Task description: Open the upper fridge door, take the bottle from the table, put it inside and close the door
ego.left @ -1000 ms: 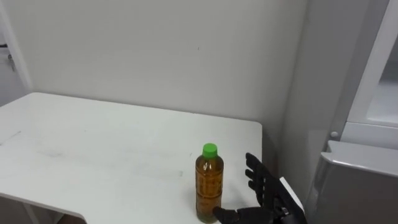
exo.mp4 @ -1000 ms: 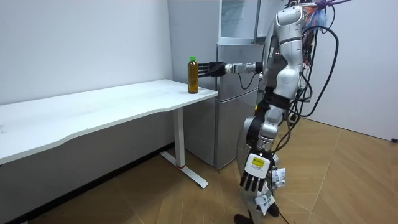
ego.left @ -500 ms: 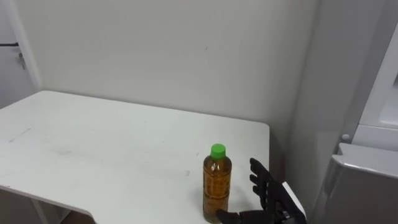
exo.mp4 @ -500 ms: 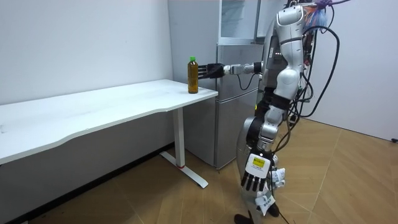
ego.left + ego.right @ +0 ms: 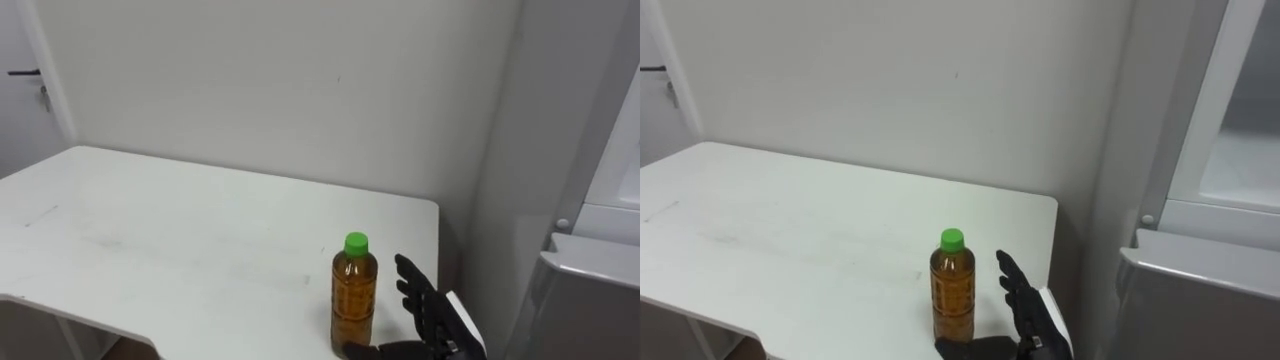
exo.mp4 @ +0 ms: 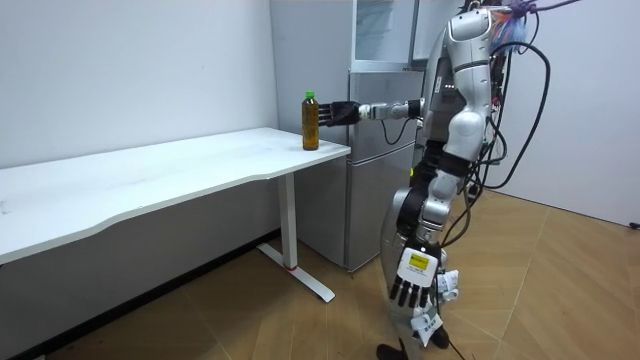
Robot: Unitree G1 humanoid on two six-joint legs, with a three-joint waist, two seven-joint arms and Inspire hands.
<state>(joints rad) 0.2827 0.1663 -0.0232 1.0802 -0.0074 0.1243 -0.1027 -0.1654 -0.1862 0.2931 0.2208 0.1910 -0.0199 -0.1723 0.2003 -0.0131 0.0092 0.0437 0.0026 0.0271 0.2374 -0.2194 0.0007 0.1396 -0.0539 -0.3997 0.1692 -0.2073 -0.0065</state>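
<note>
An amber bottle (image 5: 354, 295) with a green cap stands upright near the right end of the white table (image 5: 150, 230). My right hand (image 5: 430, 315) is open just to its right, fingers spread toward it and the thumb low by its base, with a small gap between. The room view has the same bottle (image 6: 310, 121) at the table's corner, my right hand (image 6: 343, 111) stretched out to it, and my left hand (image 6: 412, 285) hanging open at my side. I stand near the table's end and the fridge (image 6: 375, 150).
The grey fridge (image 5: 590, 290) stands right of the table, its upper compartment (image 5: 1240, 150) showing a pale interior. A white wall (image 5: 300, 90) runs behind the table. Wooden floor (image 6: 560, 290) lies behind me.
The eye view has shifted a little, so the scene sits further right. My right hand has edged slightly closer to the bottle, which stands where it was.
</note>
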